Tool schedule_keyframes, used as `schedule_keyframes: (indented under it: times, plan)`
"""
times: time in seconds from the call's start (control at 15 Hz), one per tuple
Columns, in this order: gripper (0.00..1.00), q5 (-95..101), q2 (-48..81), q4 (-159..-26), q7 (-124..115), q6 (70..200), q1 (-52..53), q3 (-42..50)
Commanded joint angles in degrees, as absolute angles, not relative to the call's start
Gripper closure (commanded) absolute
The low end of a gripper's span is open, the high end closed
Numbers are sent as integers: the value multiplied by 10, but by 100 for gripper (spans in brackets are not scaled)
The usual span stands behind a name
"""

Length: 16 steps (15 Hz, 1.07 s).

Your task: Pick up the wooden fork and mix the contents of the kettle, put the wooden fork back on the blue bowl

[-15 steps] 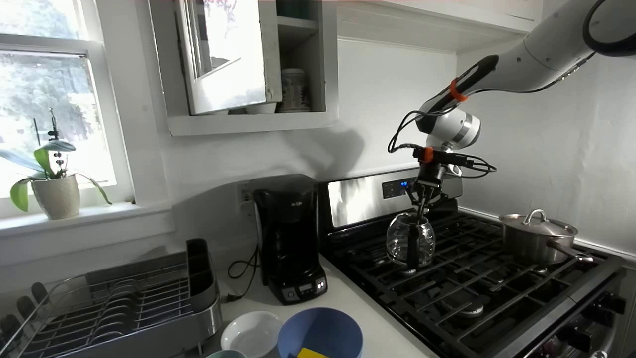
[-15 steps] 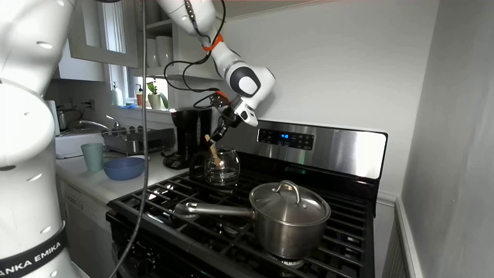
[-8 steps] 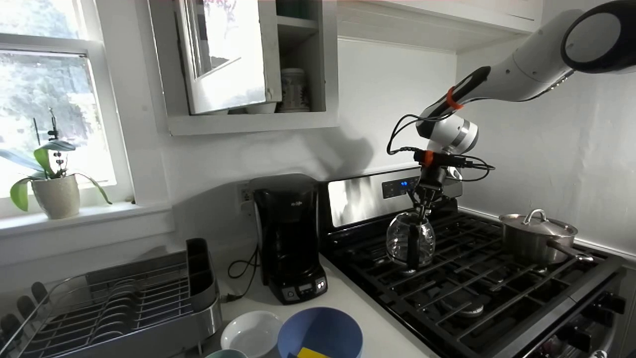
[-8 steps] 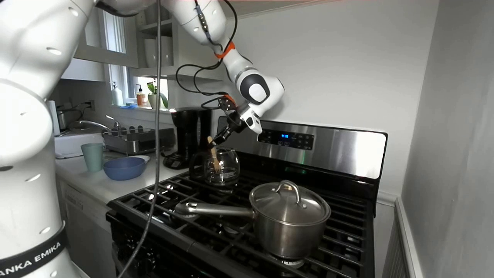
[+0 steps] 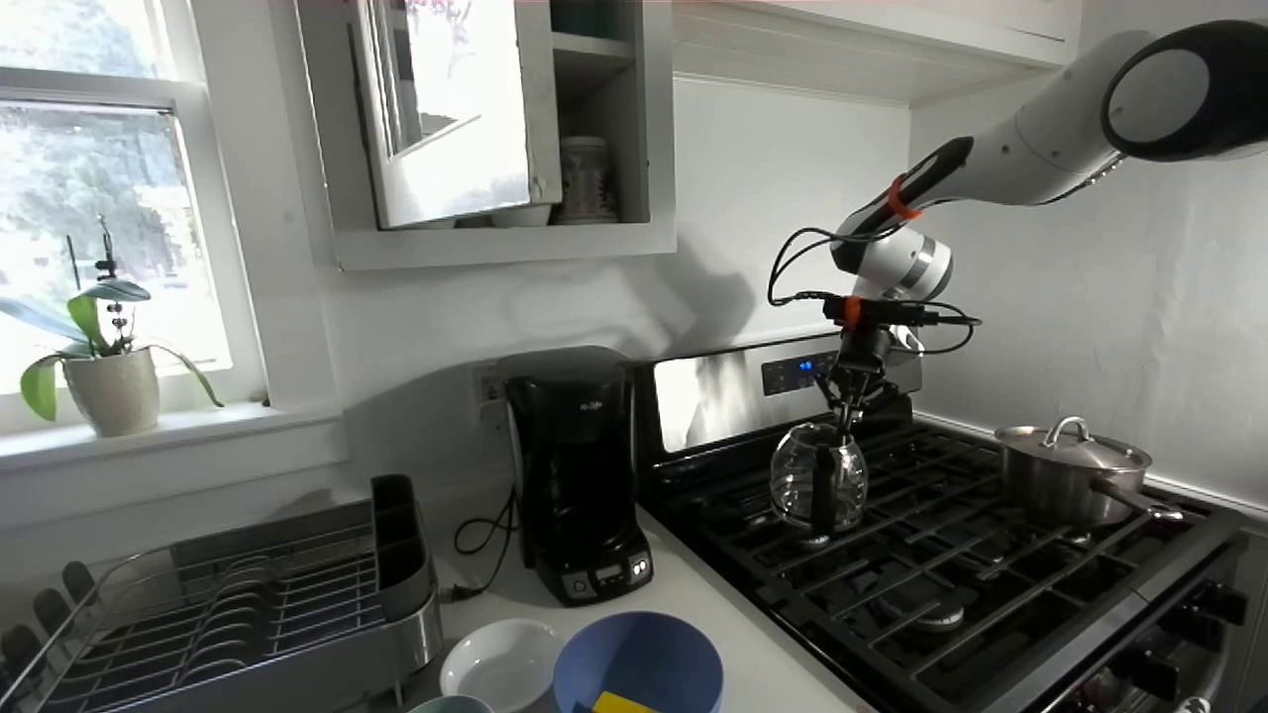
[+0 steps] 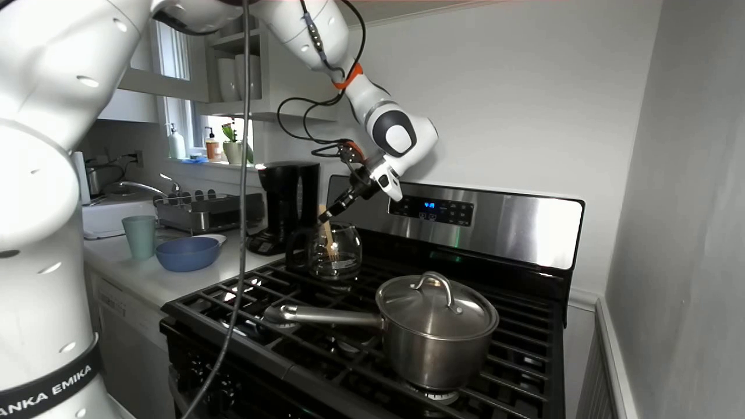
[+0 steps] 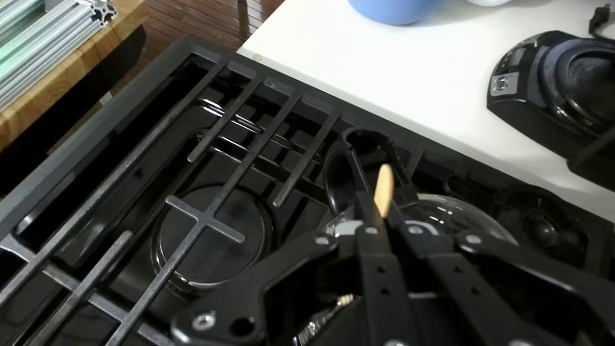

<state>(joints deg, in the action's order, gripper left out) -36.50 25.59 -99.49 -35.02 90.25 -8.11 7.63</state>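
The wooden fork stands tines down in the glass pot, near the middle of an exterior view, leaning a little, its top toward the left of the frame. This glass pot seems to be what the task calls the kettle. The gripper is closed tight on the fork's handle, whose pale end pokes out beyond it.

The step in hand looks like stirring. Small, slow circles would suit it, tines dipped into the liquid but off the bottom, gripper clear of the rim: the pot could slide or tip if nudged. How deep the tines reach I cannot tell. When done, lift until they clear the rim before swinging to the blue bowl at the left of that same view.

The fork is thin wood and may twist in the grip. The pot is round, clear glass with a black handle; the liquid looks clear and low inside. Under it runs the black stove grate, narrow straight bars. Low in the frame, right of centre, sits a lidded steel saucepan. The bowl is smooth-sided, on the white counter.
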Motion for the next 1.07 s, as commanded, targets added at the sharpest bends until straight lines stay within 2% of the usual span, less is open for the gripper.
schedule_keyframes:
  times: [0.0,0.47,1.0]
  plan:
    - [99,-379,261,-981,-362,933,-78,80]
    - [99,-399,270,-990,-339,1038,-74,65]
    - [99,-445,291,-980,-298,959,-84,49]
